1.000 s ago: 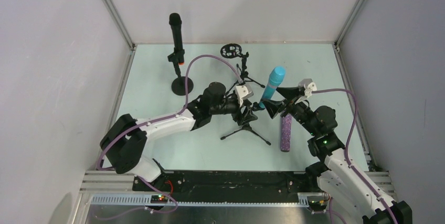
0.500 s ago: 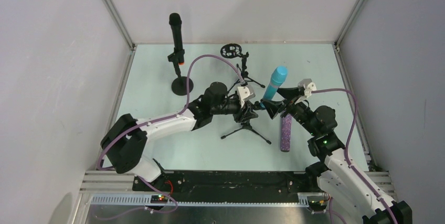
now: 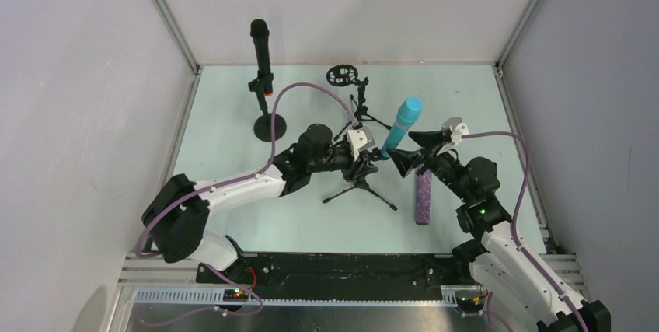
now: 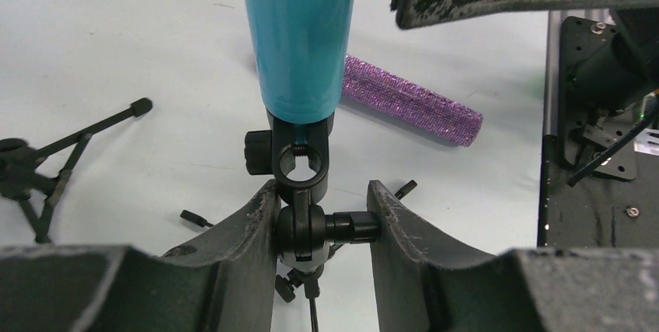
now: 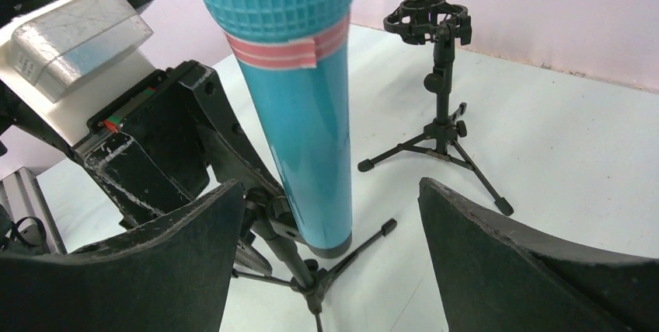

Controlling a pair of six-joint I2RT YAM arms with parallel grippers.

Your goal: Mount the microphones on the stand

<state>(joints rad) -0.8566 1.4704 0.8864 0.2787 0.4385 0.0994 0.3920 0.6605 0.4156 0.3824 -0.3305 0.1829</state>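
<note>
The cyan-blue microphone [image 3: 402,124] stands tilted with its lower end in the clip of a small black tripod stand [image 3: 359,188]. My left gripper [image 4: 322,207] is shut on that stand's swivel joint [image 4: 311,231], just under the cyan-blue microphone [image 4: 299,36]. My right gripper [image 5: 328,188] is open, with a finger on either side of the cyan-blue microphone [image 5: 299,114], not touching it. The glittery purple microphone [image 3: 423,196] lies flat on the table under the right arm. The black microphone [image 3: 260,44] stands upright in a round-based stand at the back left.
A second tripod stand with an empty ring mount [image 3: 342,75] stands behind the centre, also in the right wrist view as the empty tripod stand [image 5: 439,75]. Grey walls close in the pale table [image 3: 233,138] on three sides.
The left gripper's jaws have shut onto the stand's joint. The stand with the cyan-blue microphone has shifted slightly to the left. The right gripper has kept still.
</note>
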